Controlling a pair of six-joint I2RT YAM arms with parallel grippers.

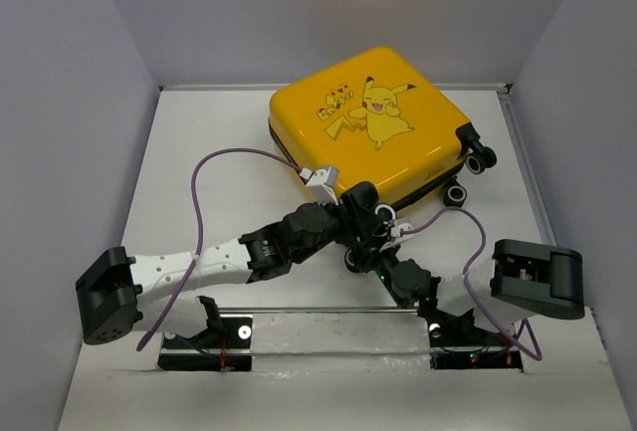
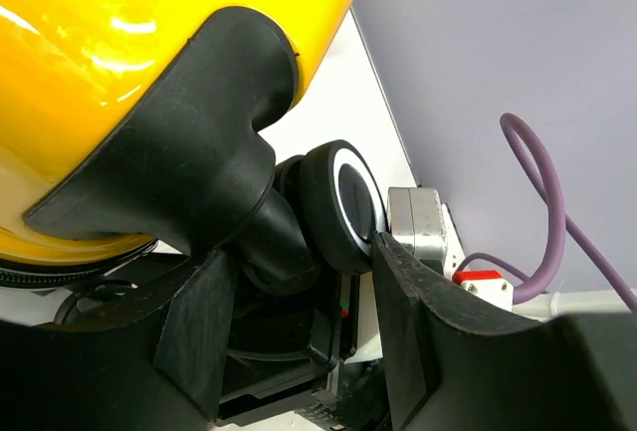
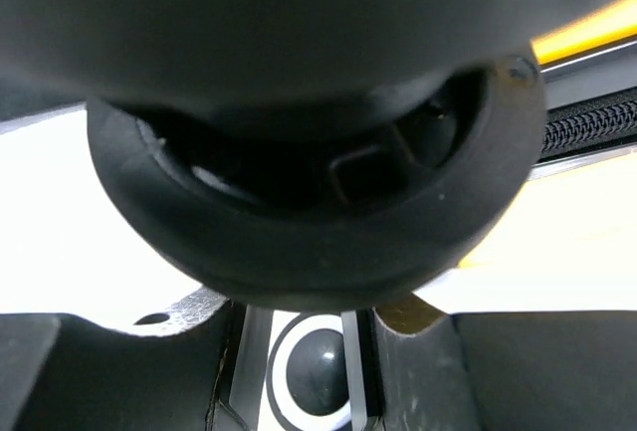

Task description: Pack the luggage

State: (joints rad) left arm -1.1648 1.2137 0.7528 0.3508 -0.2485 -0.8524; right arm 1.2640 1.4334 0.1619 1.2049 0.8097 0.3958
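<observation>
The luggage (image 1: 373,122), a yellow case with the cartoon print facing up, lies flat and shut on the white table (image 1: 199,152) at upper centre of the overhead frame. It is turned so one corner points down toward the two arms. Its wheeled end faces the lower right, with two casters (image 1: 483,159) showing at the right-hand corner. From above the shell looks almost square, so its long axis is hard to call.

Both arms meet at the near corner, the left from the lower left and the right from the lower right. Neither is clearly the closer, and the case lies up-frame with its near corner at both sets of jaws.

In its wrist view, the left gripper (image 2: 299,252) has its jaws spread to either side of a black-and-white caster wheel (image 2: 343,207). The wheel and its fork fill the gap between the fingers (image 2: 418,331), one of which touches the wheel's rim, so it looks like a hold on the caster.

The right gripper (image 3: 309,322) is pressed so close under a second dark caster that the blurred wheel fills the upper part of its view, above the fingers. Those jaws are part open. A strip of black zipper (image 3: 587,122) and yellow shell shows at the upper right of that view.

The next move seems to depend on this corner: any pull or lift here would swing the case about the casters at lower centre of the overhead frame
</observation>
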